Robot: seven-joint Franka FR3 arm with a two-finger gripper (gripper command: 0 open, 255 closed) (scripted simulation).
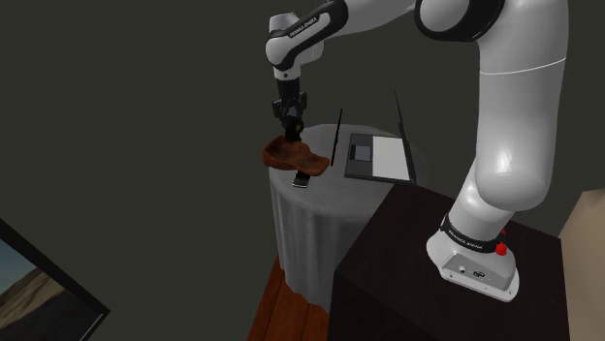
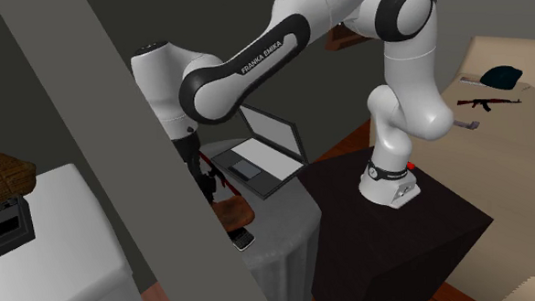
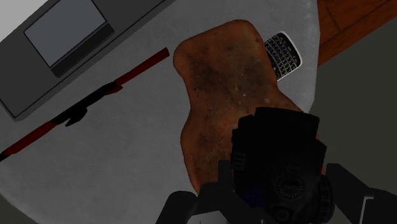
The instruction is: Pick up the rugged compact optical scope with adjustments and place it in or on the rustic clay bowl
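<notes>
Rough, mottled brown oblong bowl on a grey round table. The arm points down, and the gripper fingers clamp a knobby black scope above the bowl.

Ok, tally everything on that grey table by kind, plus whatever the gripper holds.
Laptop: 1
Phone: 1
Brown bowl: 1
Red-and-black rod: 1
Black scope, clasped in the gripper above the bowl: 1
Total: 5
</notes>
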